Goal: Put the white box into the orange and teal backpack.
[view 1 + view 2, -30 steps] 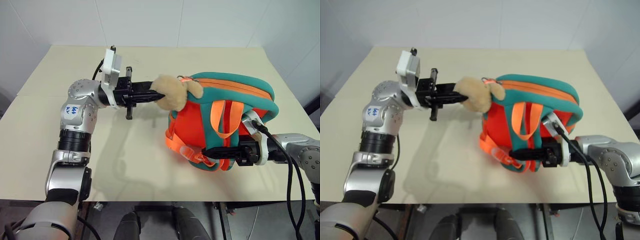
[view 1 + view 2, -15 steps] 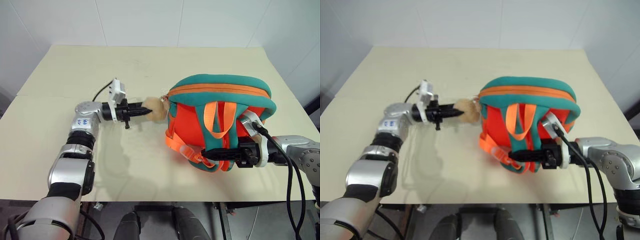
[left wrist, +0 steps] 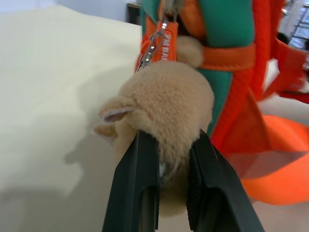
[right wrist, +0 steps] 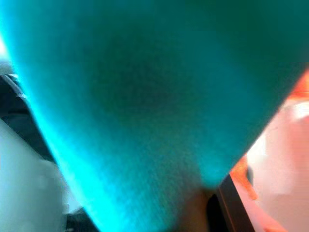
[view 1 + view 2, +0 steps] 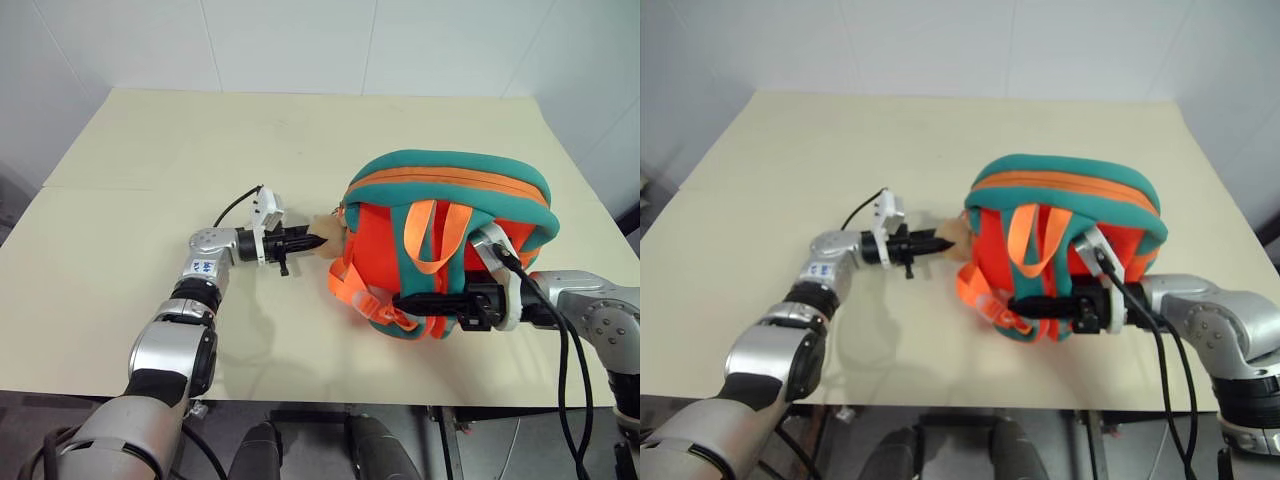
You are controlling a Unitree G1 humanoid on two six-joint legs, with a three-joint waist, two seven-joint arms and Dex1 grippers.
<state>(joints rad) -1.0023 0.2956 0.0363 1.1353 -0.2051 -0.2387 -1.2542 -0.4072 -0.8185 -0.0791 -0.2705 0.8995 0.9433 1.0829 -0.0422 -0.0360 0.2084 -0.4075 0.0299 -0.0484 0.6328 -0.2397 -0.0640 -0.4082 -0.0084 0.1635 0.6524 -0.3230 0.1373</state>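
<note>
Backpack (image 5: 450, 215) sits near the table's (image 5: 130, 150) right edge; its orange tag's (image 3: 161, 43) lettering is partly legible. Left gripper (image 3: 169, 150) pinches the plush toy (image 3: 166, 104); right gripper (image 5: 410, 300) is clamped on the backpack's lower front.

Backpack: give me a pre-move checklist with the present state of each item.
1. Left end effector shut on the tan plush toy: ok.
2. Right end effector shut on the orange and teal backpack, at its lower strap side: ok.
3. Backpack resting on the table: ok.
4. Orange zipper line along the top open for loading: not ok, it looks closed.
5. White box located: cannot tell.
</note>
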